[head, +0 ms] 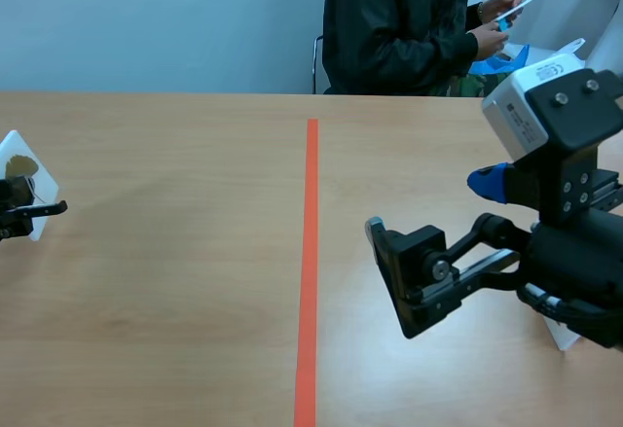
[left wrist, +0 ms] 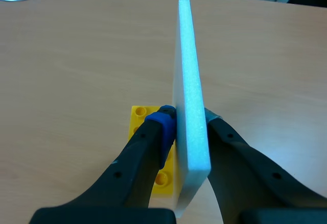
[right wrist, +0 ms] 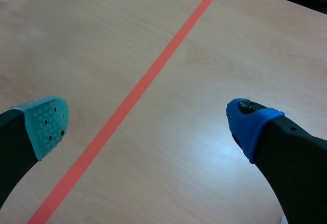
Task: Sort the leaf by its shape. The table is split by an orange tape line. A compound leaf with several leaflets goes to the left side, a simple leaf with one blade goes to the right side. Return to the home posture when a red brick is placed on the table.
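A: Where's the leaf [head: 19, 166]?
B: On the white foam card [left wrist: 189, 71], pinched upright in the left gripper [left wrist: 186, 119], far out on the counter's [head: 175, 301] left side, over a yellow brick [left wrist: 139, 117]. Its shape's too small to tell.
A: And the right gripper [right wrist: 148, 124]?
B: Spread wide, empty, just right of the tape line [head: 310, 252].
A: How to set it down?
B: I'd lower it straight, keep it upright, release only once seated.

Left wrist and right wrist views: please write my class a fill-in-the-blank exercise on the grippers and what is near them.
1. The left gripper is ___ on the white board.
2. The brick beside the board is ___.
3. The right gripper is ___ above the table.
Missing words: shut; yellow; open.
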Robot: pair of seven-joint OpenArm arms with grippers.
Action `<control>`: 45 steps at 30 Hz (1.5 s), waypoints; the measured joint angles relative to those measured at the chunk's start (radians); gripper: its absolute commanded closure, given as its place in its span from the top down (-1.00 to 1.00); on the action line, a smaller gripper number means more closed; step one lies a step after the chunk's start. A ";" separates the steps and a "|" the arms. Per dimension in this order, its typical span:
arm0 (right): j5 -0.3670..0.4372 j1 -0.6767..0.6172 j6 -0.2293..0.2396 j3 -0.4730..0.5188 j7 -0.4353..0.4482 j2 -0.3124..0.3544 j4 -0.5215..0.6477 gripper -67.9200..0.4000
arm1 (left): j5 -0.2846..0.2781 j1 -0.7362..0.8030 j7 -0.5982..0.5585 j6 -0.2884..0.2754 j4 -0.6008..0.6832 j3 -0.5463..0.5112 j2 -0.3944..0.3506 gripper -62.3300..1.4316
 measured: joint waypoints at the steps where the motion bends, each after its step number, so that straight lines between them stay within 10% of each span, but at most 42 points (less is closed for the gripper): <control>1: 0.000 0.000 0.000 0.000 0.000 0.000 0.000 0.88 | 0.000 -0.011 -0.023 -0.002 -0.022 0.000 0.000 -0.86; 26: 0.000 0.000 0.000 0.000 0.000 0.000 0.000 0.88 | 0.124 -0.130 -0.109 -0.018 -0.247 0.145 0.030 -0.81; 45: 0.000 0.000 0.000 0.000 -0.003 0.000 0.000 0.88 | 0.123 -0.129 -0.096 -0.018 -0.248 0.145 0.000 0.55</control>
